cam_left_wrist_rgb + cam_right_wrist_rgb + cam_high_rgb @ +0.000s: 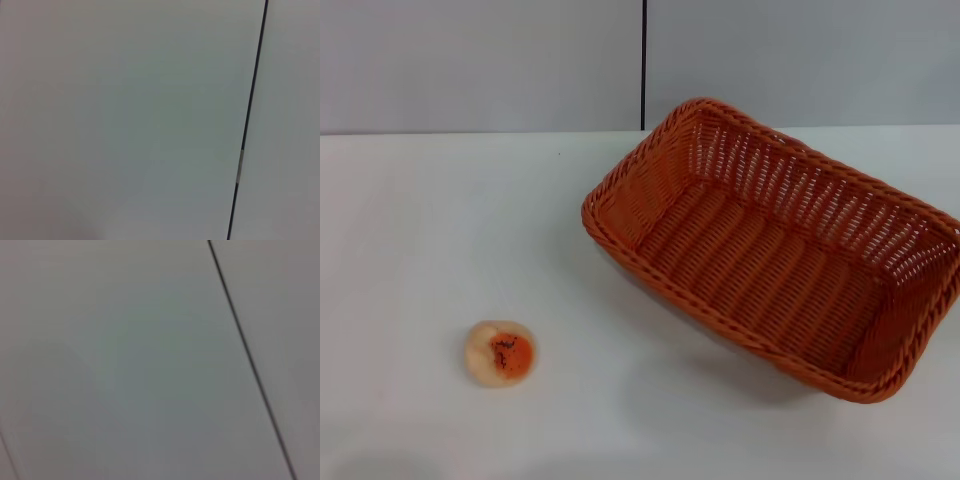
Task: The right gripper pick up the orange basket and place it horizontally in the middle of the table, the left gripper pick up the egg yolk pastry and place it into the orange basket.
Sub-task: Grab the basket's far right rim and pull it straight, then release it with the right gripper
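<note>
Neither claw is seen, so nothing can be placed against them; the orange basket (775,250) is set askew on the table's (420,230) right, the egg yolk pastry (501,352) well apart at front left.

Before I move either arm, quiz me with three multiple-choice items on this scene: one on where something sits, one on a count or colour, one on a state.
1. Where does the egg yolk pastry lie relative to the orange basket in the head view?
A. inside it
B. on the table toward the robot's left, apart from it
C. behind it, against the wall

2. How many pastries are on the table?
A. one
B. two
C. three

3. How does the basket stand?
A. upside down
B. open side up, empty, turned at an angle to the table edge
C. open side up, holding the pastry

Answers: 1 B, bare tabletop separates the pastry from the basket's rim. 2 A, only one bun shows. 3 B, the woven floor is bare and the long sides run diagonally. Neither claw is in view.
</note>
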Motion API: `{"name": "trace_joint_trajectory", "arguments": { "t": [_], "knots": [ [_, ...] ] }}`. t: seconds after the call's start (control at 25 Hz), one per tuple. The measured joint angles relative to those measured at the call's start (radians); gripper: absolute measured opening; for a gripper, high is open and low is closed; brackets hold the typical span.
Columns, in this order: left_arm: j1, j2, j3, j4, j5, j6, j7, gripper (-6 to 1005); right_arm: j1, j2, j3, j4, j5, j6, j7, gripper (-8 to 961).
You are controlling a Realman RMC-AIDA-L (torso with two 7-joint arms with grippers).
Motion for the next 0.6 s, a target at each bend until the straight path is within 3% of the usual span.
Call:
{"name": "trace_joint_trajectory", "arguments": {
  "t": [0.2, 0.28, 0.4, 0.52, 0.6],
  "knots": [
    [-0.006, 0.001, 0.004, 0.002, 0.002, 0.001, 0.000, 742, 0.100, -0.055, -0.164, -0.195, -0.251, 0.029, 0.312, 617],
    [-0.006, 0.001, 0.004, 0.002, 0.002, 0.001, 0.000, 742, 0.152, -0.089, -0.281, -0.213, -0.347, 0.048, 0.432, 616],
    [-0.008, 0.002, 0.006, 0.006, 0.004, 0.002, 0.000, 742, 0.235, -0.124, -0.403, -0.179, -0.437, 0.094, 0.554, 615],
    [0.002, 0.003, 0.008, 0.012, 0.006, 0.007, -0.001, 742, 0.321, -0.132, -0.493, -0.136, -0.522, 0.128, 0.631, 613],
    [0.009, 0.002, 0.009, 0.015, 0.006, 0.008, -0.002, 742, 0.376, -0.120, -0.528, -0.112, -0.608, 0.130, 0.655, 612]
  ]
}}
